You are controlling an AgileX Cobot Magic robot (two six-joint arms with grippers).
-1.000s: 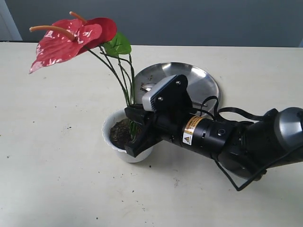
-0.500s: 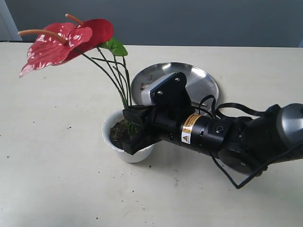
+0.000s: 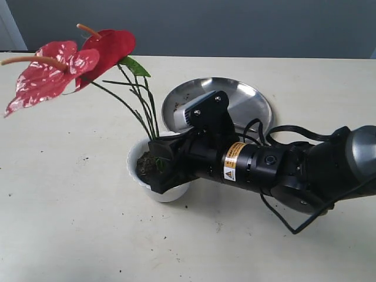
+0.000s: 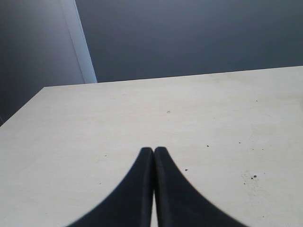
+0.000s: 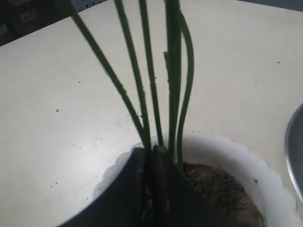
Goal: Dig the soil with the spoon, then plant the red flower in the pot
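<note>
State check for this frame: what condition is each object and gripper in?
pot: upright.
soil: inside the pot.
red flower: stems down in the pot, blooms leaning left.
steel plate: lying flat, partly hidden.
right gripper: shut on the red flower's stems.
left gripper: shut, empty.

Open along the desk's (image 3: 70, 235) near edge and left edge. Blocked mid-desk by pot (image 3: 134, 171), red flower (image 3: 53, 73) leaning left above it, right arm (image 3: 282, 170) from the right edge, steel plate (image 3: 247, 97) behind.
</note>
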